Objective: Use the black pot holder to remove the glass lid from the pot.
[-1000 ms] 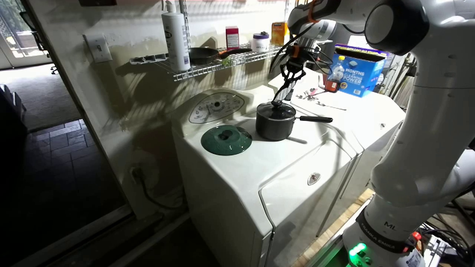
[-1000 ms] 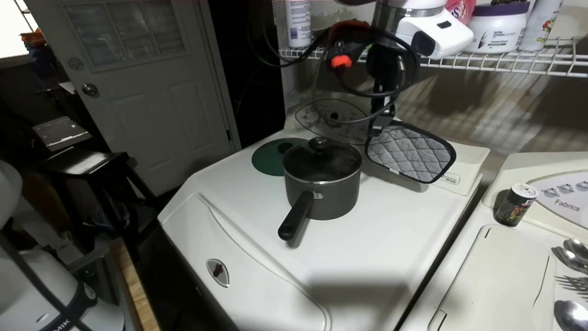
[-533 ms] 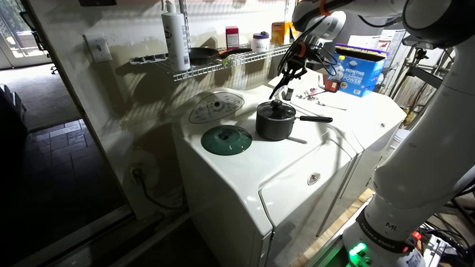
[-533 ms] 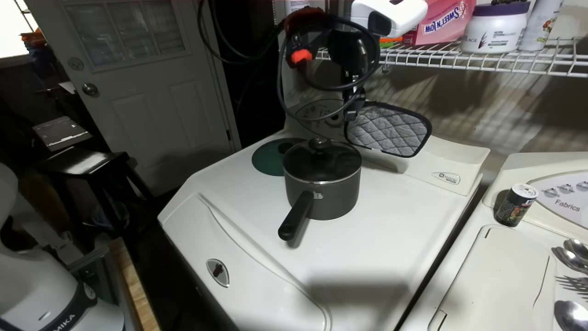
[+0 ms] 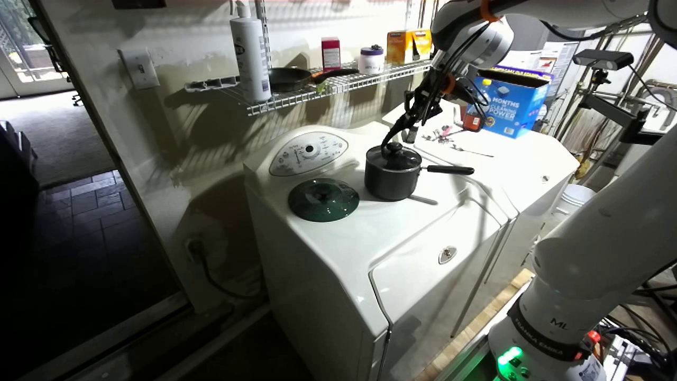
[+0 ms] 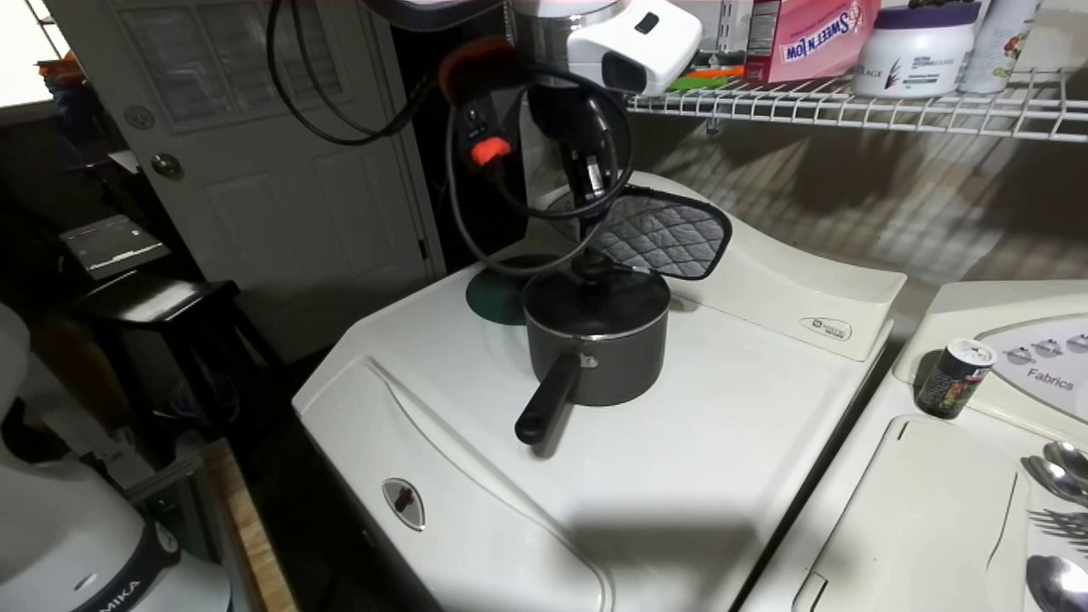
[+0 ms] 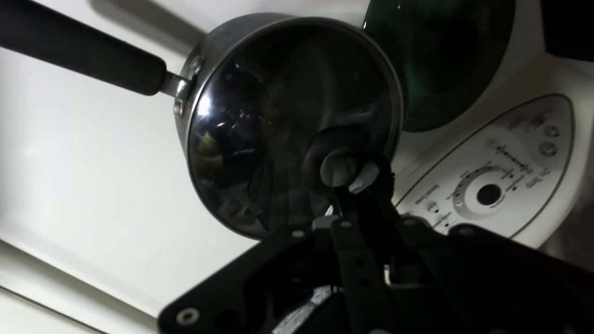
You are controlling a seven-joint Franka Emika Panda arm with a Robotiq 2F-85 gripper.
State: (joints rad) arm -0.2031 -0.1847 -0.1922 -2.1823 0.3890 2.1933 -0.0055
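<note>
The arm (image 5: 595, 256) has just been swung in until the pot (image 6: 614, 371) and its seated glass lid (image 7: 287, 106) lie below the end effector (image 6: 592, 228), the black pot holder (image 6: 667, 236) being brought beside the knob (image 7: 338, 170); the holder is already grasped. The end effector is slanted downward, closed on the pot holder's edge; knob contact cannot be told.
</note>
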